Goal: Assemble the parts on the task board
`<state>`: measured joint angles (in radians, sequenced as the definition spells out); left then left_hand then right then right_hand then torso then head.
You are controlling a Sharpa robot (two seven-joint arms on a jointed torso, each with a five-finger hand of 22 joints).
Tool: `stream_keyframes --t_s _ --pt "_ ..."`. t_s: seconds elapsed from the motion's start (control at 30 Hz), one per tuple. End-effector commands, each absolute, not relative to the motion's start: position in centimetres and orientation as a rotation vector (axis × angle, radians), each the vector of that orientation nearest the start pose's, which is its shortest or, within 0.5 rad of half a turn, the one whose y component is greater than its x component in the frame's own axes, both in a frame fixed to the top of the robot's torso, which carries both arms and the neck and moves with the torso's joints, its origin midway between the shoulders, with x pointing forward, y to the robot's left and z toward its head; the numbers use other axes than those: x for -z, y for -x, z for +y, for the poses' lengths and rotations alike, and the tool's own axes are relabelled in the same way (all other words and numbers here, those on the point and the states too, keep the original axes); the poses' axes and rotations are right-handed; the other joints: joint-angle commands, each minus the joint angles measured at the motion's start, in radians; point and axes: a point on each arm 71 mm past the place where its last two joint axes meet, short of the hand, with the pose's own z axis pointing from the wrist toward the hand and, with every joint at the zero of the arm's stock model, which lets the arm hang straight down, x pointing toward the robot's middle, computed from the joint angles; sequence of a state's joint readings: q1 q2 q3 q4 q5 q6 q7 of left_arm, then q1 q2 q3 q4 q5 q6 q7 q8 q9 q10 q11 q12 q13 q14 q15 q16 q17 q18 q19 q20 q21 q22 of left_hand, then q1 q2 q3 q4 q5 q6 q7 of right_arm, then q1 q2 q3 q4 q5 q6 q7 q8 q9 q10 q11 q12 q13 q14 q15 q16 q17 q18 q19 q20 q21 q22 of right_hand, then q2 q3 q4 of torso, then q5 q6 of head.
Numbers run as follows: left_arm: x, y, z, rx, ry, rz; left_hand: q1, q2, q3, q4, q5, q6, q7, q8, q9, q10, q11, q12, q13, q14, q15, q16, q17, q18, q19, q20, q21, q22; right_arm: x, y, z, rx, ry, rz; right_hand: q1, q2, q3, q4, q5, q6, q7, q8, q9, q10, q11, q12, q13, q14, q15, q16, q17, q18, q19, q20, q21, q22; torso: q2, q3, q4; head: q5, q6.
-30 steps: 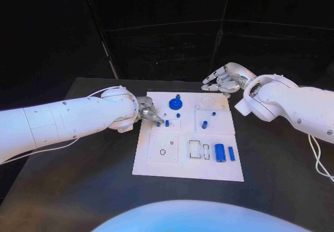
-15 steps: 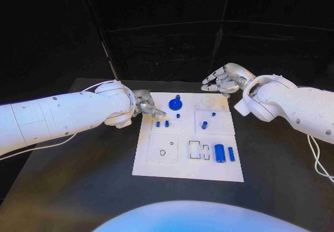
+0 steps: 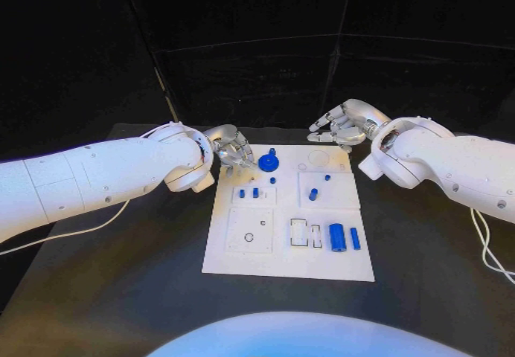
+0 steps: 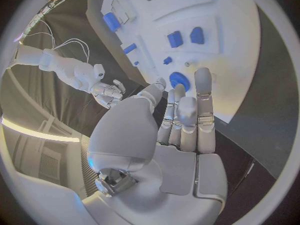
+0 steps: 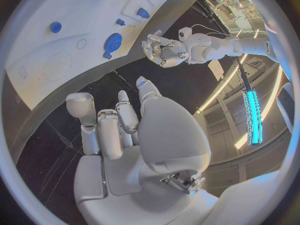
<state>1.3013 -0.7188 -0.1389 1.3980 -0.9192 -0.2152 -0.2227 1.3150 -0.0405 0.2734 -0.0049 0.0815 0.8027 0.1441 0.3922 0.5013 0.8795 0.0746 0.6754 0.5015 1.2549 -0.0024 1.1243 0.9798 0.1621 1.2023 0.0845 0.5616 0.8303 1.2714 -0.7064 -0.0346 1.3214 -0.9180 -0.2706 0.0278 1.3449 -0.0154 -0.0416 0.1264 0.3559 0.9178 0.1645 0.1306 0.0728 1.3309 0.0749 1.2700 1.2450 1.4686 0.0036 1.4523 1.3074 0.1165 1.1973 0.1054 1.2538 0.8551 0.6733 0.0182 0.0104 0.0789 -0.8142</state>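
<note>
The white task board (image 3: 249, 256) lies in the middle of the table. At its far edge stands a round blue part (image 3: 269, 162) (image 4: 179, 80) (image 5: 113, 41). Two small blue pegs (image 3: 248, 193) stand in the plate near the left edge, and a blue cylinder (image 3: 337, 236) with a thin bar (image 3: 355, 238) lies at the near right. My left hand (image 3: 231, 152) (image 4: 184, 120) hovers over the board's far left corner, fingers stretched out, holding nothing. Beyond the far right corner my right hand (image 3: 341, 126) (image 5: 119, 125) hangs with loosely bent fingers, holding nothing.
More small blue pegs (image 3: 313, 194) stand in the board's right-hand plate. Rectangular slots (image 3: 301, 230) and a round hole (image 3: 249, 238) show in the near plates. Black table (image 3: 118, 275) surrounds the board on every side.
My left hand has drawn back from the two small pegs toward the board's far left corner, and its fingers have spread. The right hand has stayed where it was.
</note>
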Motion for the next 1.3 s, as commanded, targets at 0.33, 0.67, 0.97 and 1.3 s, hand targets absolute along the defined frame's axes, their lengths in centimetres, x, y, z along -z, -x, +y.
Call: stream_keyframes --t_s 0.33,0.67,0.97,1.3 --pt "19.9 -51.2 14.3 0.971 -0.258 1.698 0.038 -0.058 0.077 -0.040 -0.023 0.120 -0.002 -0.160 -0.217 0.056 0.024 -0.268 -0.285 -0.125 0.025 -0.103 -0.206 0.018 -0.032 0.040 -0.074 -0.052 16.0 -53.4 -18.7 -0.958 -0.270 1.691 0.001 0.009 0.000 0.005 0.000 -0.006 -0.003 0.007 -0.001 -0.009 -0.001 -0.005 -0.002 0.055 -0.005 -0.004 0.052 0.015 -0.009 0.001 -0.005 -0.002 0.001 -0.0002 -0.0011 -0.017 0.017" --pt "21.4 -51.8 13.3 0.828 -0.448 1.769 0.034 -0.076 0.070 -0.057 -0.020 0.168 -0.019 -0.224 -0.300 0.088 0.007 -0.344 -0.382 0.160 -0.004 0.208 0.135 0.001 0.158 0.010 0.121 0.067 16.0 -53.4 -18.5 -0.962 -0.267 1.693 0.002 0.009 0.000 0.005 0.001 -0.006 -0.003 0.007 -0.001 -0.008 -0.001 -0.004 -0.001 0.055 -0.005 -0.003 0.053 0.015 -0.008 0.001 -0.005 -0.001 0.001 -0.0008 -0.0026 -0.021 0.018" --pt "22.5 -52.7 13.0 0.677 -0.466 1.840 0.028 -0.078 0.062 -0.059 -0.021 0.170 -0.017 -0.250 -0.327 0.069 0.007 -0.378 -0.415 0.201 -0.021 0.247 0.184 -0.013 0.210 -0.007 0.211 0.134 16.0 -53.4 -18.4 -0.963 -0.266 1.694 0.002 0.009 0.000 0.005 0.001 -0.006 -0.003 0.007 -0.001 -0.008 -0.001 -0.004 -0.001 0.055 -0.005 -0.003 0.053 0.015 -0.008 0.001 -0.005 -0.001 0.001 -0.0009 -0.0003 -0.023 0.018" --pt "22.6 -53.2 12.2 0.658 -0.473 1.835 0.032 -0.059 0.072 -0.057 -0.022 0.190 -0.019 -0.254 -0.337 0.095 0.004 -0.380 -0.427 0.211 -0.016 0.251 0.184 -0.018 0.225 -0.008 0.228 0.147 16.1 -53.4 -18.2 -0.966 -0.265 1.695 0.002 0.009 0.000 0.005 0.001 -0.006 -0.003 0.007 -0.001 -0.008 -0.001 -0.004 -0.001 0.055 -0.005 -0.003 0.053 0.015 -0.008 0.001 -0.005 -0.001 0.000 -0.0006 -0.0016 -0.022 0.019"
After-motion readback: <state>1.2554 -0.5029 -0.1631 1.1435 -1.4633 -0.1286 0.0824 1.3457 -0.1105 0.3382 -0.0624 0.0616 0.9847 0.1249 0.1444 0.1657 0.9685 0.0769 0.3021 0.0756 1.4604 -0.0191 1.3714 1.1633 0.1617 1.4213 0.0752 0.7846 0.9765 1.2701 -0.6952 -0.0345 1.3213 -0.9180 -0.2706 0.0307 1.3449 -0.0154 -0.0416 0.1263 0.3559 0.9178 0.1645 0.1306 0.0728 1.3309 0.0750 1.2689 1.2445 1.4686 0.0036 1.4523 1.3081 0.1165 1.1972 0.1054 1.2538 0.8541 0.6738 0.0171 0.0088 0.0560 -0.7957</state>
